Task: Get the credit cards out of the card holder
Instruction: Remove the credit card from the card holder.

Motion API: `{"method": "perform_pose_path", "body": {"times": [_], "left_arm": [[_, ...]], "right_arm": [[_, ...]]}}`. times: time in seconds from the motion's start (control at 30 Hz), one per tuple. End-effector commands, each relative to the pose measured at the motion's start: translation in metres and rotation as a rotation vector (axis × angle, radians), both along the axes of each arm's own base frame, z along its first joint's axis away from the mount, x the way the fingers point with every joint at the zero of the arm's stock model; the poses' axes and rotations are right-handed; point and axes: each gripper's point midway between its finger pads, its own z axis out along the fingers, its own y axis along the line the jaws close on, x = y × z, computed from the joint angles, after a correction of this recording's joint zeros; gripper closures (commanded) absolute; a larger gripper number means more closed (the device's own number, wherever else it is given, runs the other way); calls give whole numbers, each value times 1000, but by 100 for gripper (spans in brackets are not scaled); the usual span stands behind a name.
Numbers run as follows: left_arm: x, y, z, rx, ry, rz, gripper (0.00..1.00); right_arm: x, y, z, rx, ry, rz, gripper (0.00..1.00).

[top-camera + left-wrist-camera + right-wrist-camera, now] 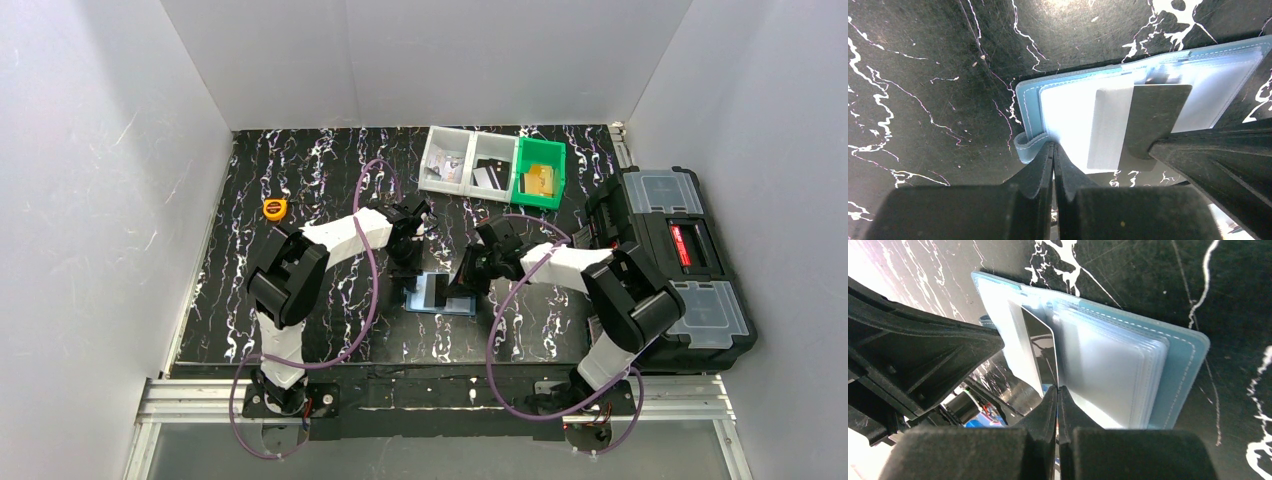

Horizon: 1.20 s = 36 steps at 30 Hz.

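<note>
The right gripper point(1057, 390) has its fingers pinched together on the lower corner of a dark credit card point(1042, 352), which stands partly out of its clear sleeve. The left gripper point(1053, 150) is clenched too. I can make out nothing held in it, and its tips touch the near edge of the card holder point(1030, 115) beside the strap tab. The card holder lies open on the black marbled table point(300, 180), between the two arms. This card looks partly drawn, not yet free. Whether the pale sleeves point(1108, 370) beside it hold more cards, I cannot tell.
</note>
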Motion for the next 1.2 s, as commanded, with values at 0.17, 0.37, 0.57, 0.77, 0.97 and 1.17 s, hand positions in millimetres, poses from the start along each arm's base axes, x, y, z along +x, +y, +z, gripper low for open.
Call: {"method": "perform_pose_path", "body": {"times": [0.17, 0.37, 0.57, 0.77, 0.97, 1.17], "left_arm": [[-23, 21, -29, 113, 96, -19, 100], [-22, 20, -25, 110, 90, -24, 100], [-16, 14, -6, 82, 60, -48, 100], [-5, 2, 30, 16, 8, -70, 89], [1, -15, 69, -88, -24, -68, 65], [7, -26, 105, -266, -12, -30, 45]], "right_arm": [[1, -22, 9, -93, -65, -15, 99], [-5, -31, 8, -107, -67, -19, 99], [-8, -40, 5, -112, -62, -29, 99], [-7, -45, 13, -97, -75, -39, 99], [-2, -43, 29, -54, -95, -33, 99], [2, -41, 51, 25, -111, -38, 99]]}}
